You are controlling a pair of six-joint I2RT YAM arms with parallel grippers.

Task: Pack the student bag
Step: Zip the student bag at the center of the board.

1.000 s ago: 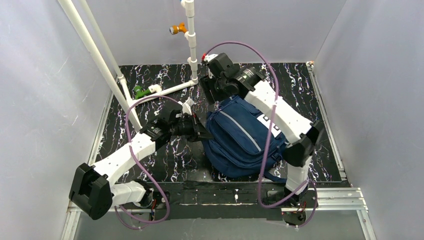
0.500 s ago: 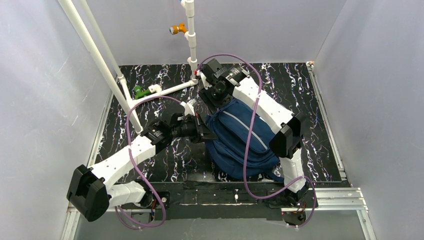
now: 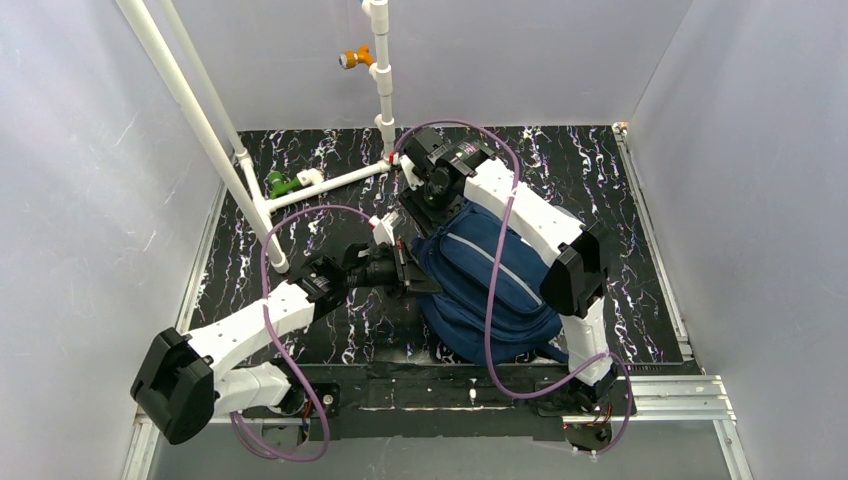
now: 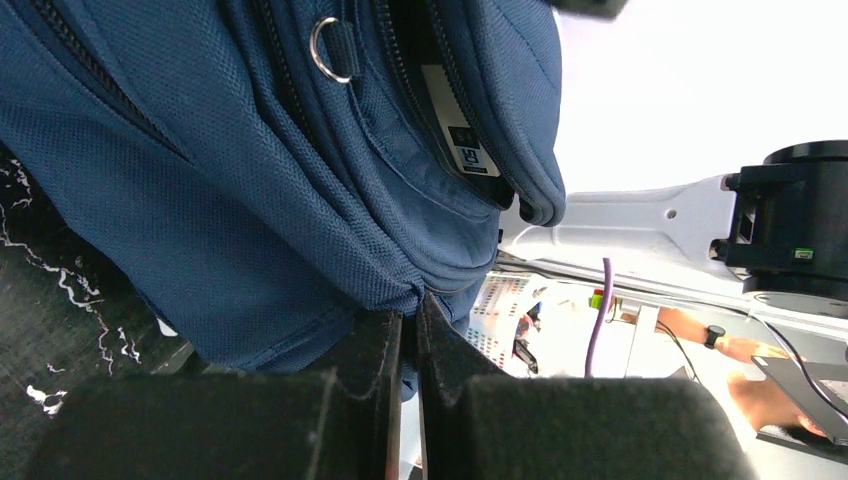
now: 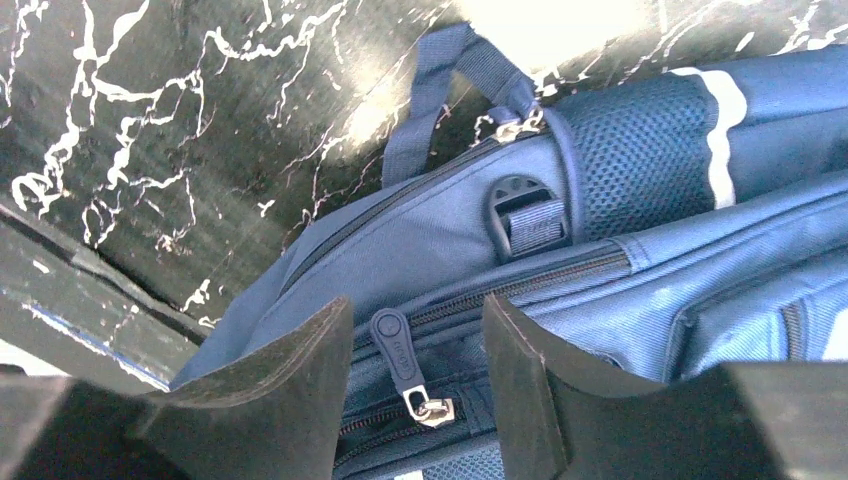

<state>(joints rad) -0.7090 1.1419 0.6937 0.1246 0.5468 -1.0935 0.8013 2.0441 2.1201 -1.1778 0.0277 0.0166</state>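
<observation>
**Soft bag [image 3: 500, 300] pinched at one side, zip pull between open jaws**

Top view: the bag lies slumped on the desk [image 3: 610, 180], a little toward the right arm's side. The left gripper [image 3: 408, 272] is at the bag's left edge. The right gripper [image 3: 432, 203] hangs over the bag's far end. The arm's body hides its jaws here.

Left wrist view: the jaws are pressed together with a fold of the bag's lower seam between them, so this gripper holds the bag. Above the pinch the cloth hangs in loose folds. A metal ring [image 4: 324, 49] and a sewn-in label [image 4: 462, 135] show higher up the bag, beside an open pocket mouth.

Right wrist view: the jaws stand apart, one on each side of the zip pull [image 5: 397, 347], and touch neither it nor the cloth. Beyond the pull sit a carry loop [image 5: 440, 90] at the bag's far end and a mesh pocket [image 5: 630, 170] to its side.

Handling, as I judge it:
- The bag is woven fabric, limp and seemingly light, and it gives wherever it is pushed. A pull on the zip would likely drag the whole bag unless the seam pinch anchors it.
- The small, stiff zip pull is the place to grip for opening.
- The carry loop or a bunched seam suits lifting.
- The weave looks grippy rather than slick, and nothing about it seems fragile.
</observation>
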